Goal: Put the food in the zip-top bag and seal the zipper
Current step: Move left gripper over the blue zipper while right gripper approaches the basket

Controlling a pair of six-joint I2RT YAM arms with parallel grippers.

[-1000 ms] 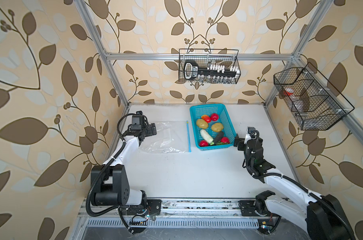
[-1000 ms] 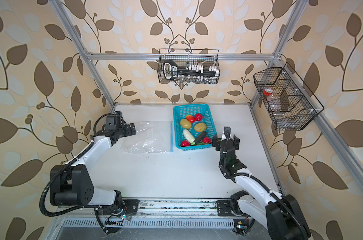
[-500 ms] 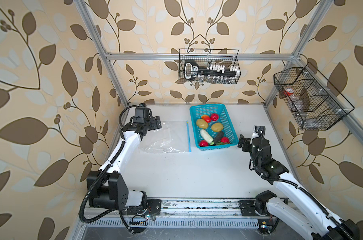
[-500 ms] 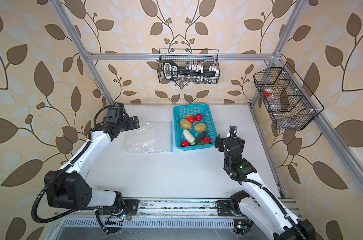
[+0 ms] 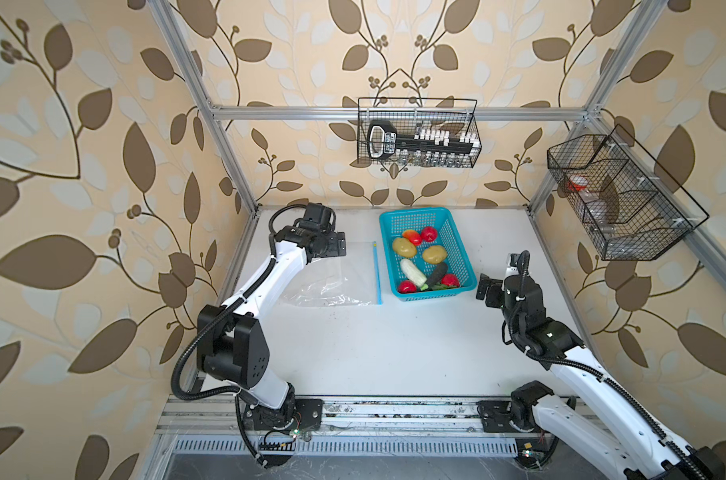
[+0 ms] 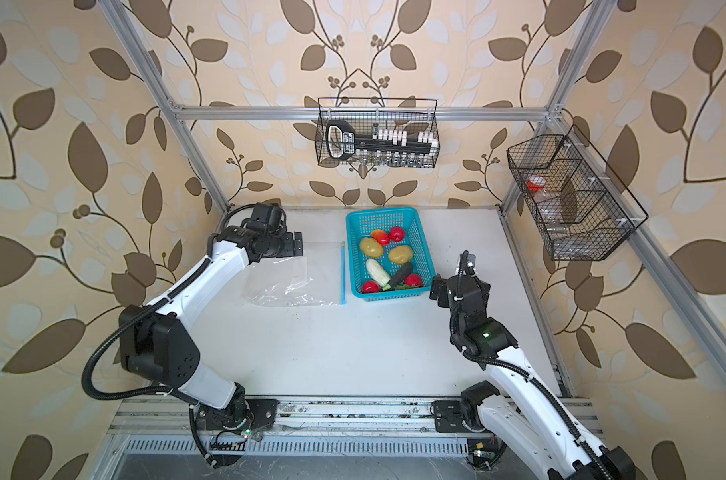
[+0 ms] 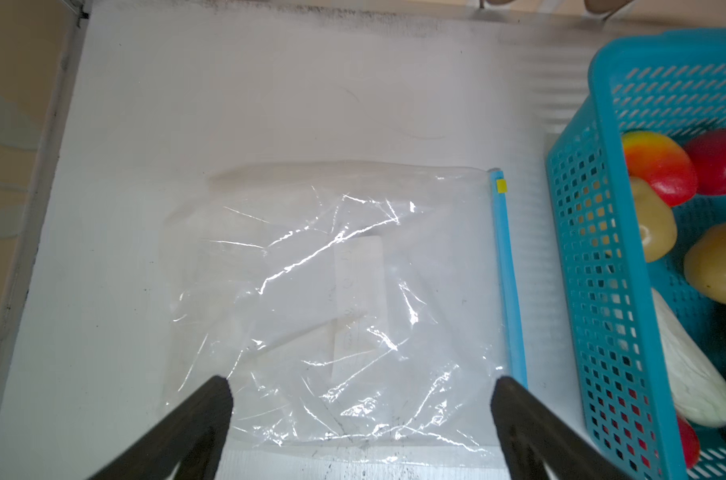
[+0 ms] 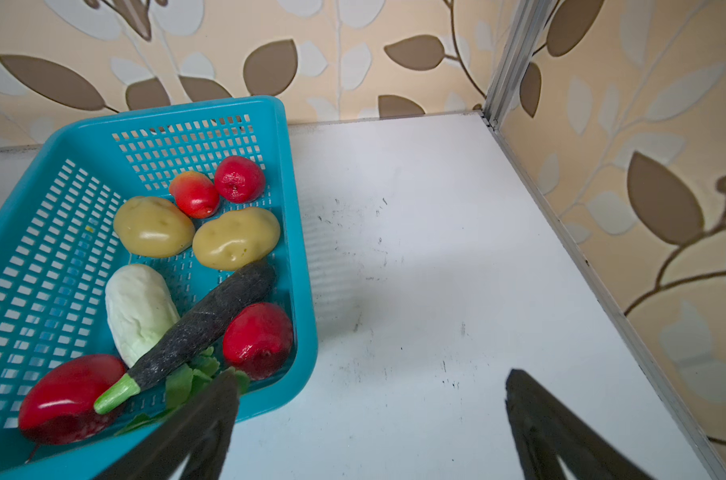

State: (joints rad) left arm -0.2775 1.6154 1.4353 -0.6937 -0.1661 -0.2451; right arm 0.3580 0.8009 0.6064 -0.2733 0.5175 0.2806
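While the food [image 5: 434,253] is lying inside the turquoise basket [image 5: 414,212], the zip-top bag [image 5: 344,278] is lying flat on the white table [image 5: 374,353], just beside the basket's left wall and not touching it. The zipper [image 7: 506,282] is running along the bag edge nearest the basket, parallel to that wall. Its yellow slider [image 7: 501,186] is sitting at the zipper end nearer the basket's far rim. Within the basket, two potatoes [image 8: 153,226] are resting mid-floor, with the red-yellow fruit [image 8: 194,193] and a red fruit [image 8: 240,178] lying toward the far wall. The white vegetable [image 8: 139,309], the eggplant [image 8: 212,316], the green leaves [image 8: 191,378] and two more red fruits are crowding the near wall. The left gripper [image 7: 361,388] is hovering over the bag, left of the basket, with its jaws spread wide and holding nothing. The right gripper [image 8: 371,378] is hovering just outside the basket's near right corner, also spread wide and gripping nothing.
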